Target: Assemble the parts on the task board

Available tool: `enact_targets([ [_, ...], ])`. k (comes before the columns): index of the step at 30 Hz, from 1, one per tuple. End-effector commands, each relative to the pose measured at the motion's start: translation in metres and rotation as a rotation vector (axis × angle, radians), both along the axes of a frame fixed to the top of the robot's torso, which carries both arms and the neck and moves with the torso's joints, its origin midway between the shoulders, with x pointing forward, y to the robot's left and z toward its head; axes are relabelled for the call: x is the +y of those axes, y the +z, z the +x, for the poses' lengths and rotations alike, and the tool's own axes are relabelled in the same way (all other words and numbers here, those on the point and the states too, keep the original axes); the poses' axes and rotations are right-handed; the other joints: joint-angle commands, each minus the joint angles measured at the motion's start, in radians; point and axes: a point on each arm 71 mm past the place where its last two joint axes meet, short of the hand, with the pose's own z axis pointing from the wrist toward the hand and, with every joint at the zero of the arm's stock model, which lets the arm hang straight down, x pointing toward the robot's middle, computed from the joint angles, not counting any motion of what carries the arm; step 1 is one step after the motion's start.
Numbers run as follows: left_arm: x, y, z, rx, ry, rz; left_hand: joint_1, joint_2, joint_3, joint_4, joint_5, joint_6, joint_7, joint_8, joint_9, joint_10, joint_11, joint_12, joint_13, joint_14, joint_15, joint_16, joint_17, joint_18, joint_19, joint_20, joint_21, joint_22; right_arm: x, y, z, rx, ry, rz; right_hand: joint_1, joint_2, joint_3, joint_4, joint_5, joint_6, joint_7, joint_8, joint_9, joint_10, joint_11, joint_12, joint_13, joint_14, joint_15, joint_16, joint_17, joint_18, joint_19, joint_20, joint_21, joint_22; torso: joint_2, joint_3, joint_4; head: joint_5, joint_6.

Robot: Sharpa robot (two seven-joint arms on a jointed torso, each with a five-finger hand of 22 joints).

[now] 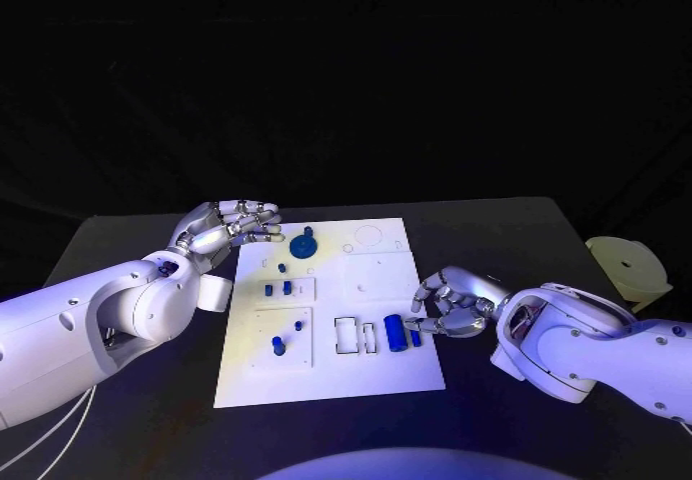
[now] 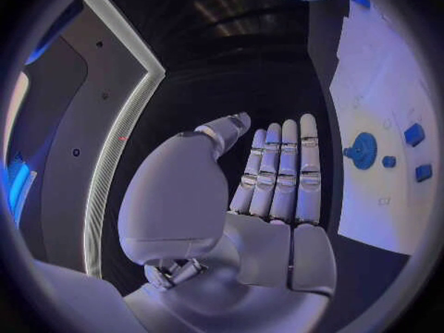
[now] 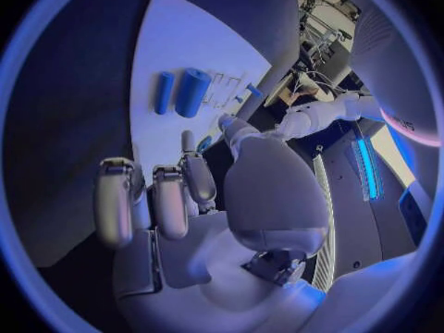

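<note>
Presently my right robot hand [image 1: 450,305], fingers curled on nothing, sits beside the large blue cylinder [image 1: 394,332], lower right on the task board [image 1: 378,375]. My left robot hand [image 1: 228,228] hovers spread, empty. Risk: a nudge rolls the cylinder away.

Robotics lab: black table [image 1: 130,250], white task board [image 1: 375,375], dark backdrop.
</note>
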Motion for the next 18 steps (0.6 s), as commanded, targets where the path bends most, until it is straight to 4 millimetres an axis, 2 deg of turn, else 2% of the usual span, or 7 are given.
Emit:
enact_targets([
  [1, -0.001, 0.001, -0.001, -0.006, -0.014, -0.011, -0.003, 0.006, 0.000, -0.004, 0.003, 0.006, 0.003, -0.005, 0.000, 0.005, -0.001, -0.005, 0.001, -0.003, 0.004, -0.004, 0.001, 0.001, 0.000, 0.000, -0.007, -0.001, 0.003, -0.002, 0.000, -0.051, 0.000, -0.079, -0.009, -0.004, -0.004, 0.012, 0.005, 0.003, -0.003, 0.006, 0.001, -0.002, -0.002, -0.001, 0.001, 0.067, -0.001, 0.005, 0.053, -0.012, 0.042, 0.001, 0.003, 0.208, 0.000, -0.0004, 0.0020, 0.003, -0.004],
  [7, -0.001, 0.001, -0.002, -0.006, -0.014, -0.011, -0.003, 0.006, 0.000, -0.004, 0.003, 0.006, 0.003, -0.005, 0.000, 0.005, -0.001, -0.005, 0.001, -0.003, 0.004, -0.004, 0.001, 0.001, 0.000, 0.000, -0.007, -0.001, 0.012, -0.008, -0.001, -0.061, 0.013, -0.097, -0.011, -0.005, -0.012, 0.022, 0.006, 0.006, -0.004, 0.007, 0.002, -0.001, -0.003, 0.001, 0.004, 0.068, -0.001, 0.006, 0.054, -0.012, 0.043, 0.000, 0.004, 0.209, 0.001, -0.0018, 0.0006, 0.007, -0.007],
  [18, 0.000, 0.001, -0.002, -0.006, -0.014, -0.011, -0.003, 0.006, 0.000, -0.004, 0.003, 0.006, 0.003, -0.005, 0.000, 0.005, -0.001, -0.005, 0.001, -0.003, 0.004, -0.004, 0.001, 0.001, 0.000, 0.000, -0.007, -0.001, 0.020, -0.023, -0.001, -0.034, 0.016, -0.144, -0.007, -0.005, -0.022, 0.033, 0.001, 0.010, -0.006, 0.009, 0.003, -0.002, -0.004, -0.001, 0.004, 0.067, -0.002, 0.005, 0.052, -0.011, 0.042, 0.000, 0.001, 0.208, 0.001, -0.0005, -0.0001, 0.012, -0.011],
])
